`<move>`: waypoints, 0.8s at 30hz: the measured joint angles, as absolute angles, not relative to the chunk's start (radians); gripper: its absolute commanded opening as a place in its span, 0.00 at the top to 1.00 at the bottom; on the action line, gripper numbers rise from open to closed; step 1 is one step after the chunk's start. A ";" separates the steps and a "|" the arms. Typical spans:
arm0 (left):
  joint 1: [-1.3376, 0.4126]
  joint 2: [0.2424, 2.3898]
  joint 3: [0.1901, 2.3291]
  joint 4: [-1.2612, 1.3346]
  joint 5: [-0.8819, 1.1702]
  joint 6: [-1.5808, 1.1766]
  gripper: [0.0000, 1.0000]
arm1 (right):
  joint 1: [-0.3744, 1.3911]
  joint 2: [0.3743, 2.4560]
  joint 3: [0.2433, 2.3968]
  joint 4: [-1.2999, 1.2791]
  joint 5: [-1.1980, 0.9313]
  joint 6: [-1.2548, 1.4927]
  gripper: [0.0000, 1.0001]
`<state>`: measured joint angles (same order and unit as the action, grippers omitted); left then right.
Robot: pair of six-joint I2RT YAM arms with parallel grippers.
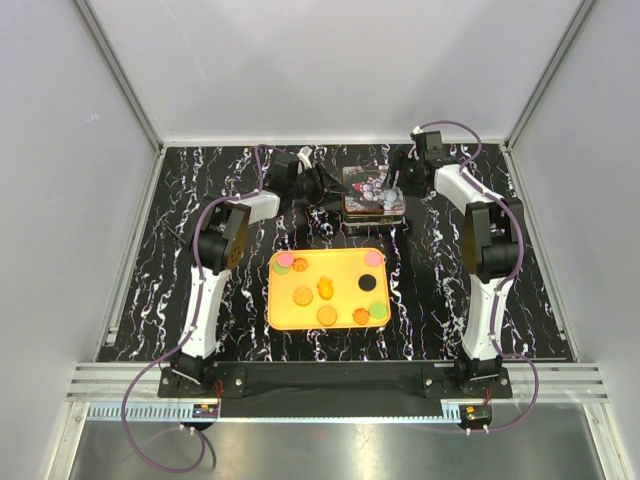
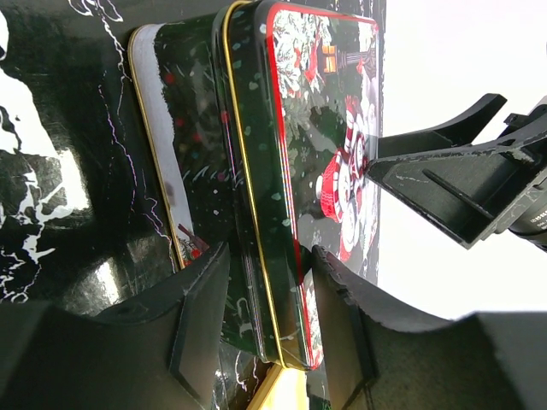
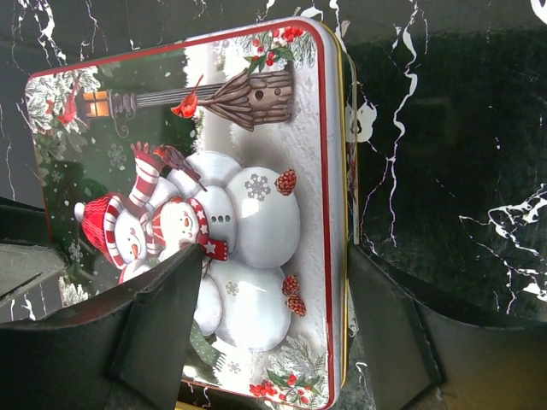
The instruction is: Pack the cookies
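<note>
Cookies [image 1: 326,290] lie loose on the yellow tray [image 1: 283,318], nearest. Beyond, the closed tin [image 1: 372,190] is straddled by left claw [image 2: 269,256] and right claw [image 3: 275,256], both half-spread; grip cannot be told. Base should be pinned and the lid lifted level.

A tin [image 1: 373,192] with a snowman lid sits behind an orange tray [image 1: 340,264] on the black marbled table [image 1: 430,300].

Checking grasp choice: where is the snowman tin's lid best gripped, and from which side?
Likely the lid by its narrow side wall under the red rim, coming in from its left and right ends. The broad flat top gives nothing to pinch, and the fingers of the left gripper and right gripper straddle those edges.
</note>
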<state>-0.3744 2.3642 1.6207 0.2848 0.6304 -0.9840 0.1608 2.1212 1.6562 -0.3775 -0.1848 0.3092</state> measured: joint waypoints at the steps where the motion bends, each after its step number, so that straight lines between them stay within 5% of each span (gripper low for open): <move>1: -0.375 2.363 1.621 0.284 0.629 -0.984 0.55 | 0.161 2.120 1.655 -0.377 -0.184 0.309 0.24; 24: -0.405 2.320 1.673 0.080 0.500 -0.896 0.72 | 0.178 2.093 1.594 -0.316 -0.157 0.299 0.19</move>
<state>-0.4053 2.3203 1.6733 0.0795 0.4999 -0.8955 0.1783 2.0926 1.5944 -0.3164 -0.1566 0.2989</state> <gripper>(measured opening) 0.361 0.807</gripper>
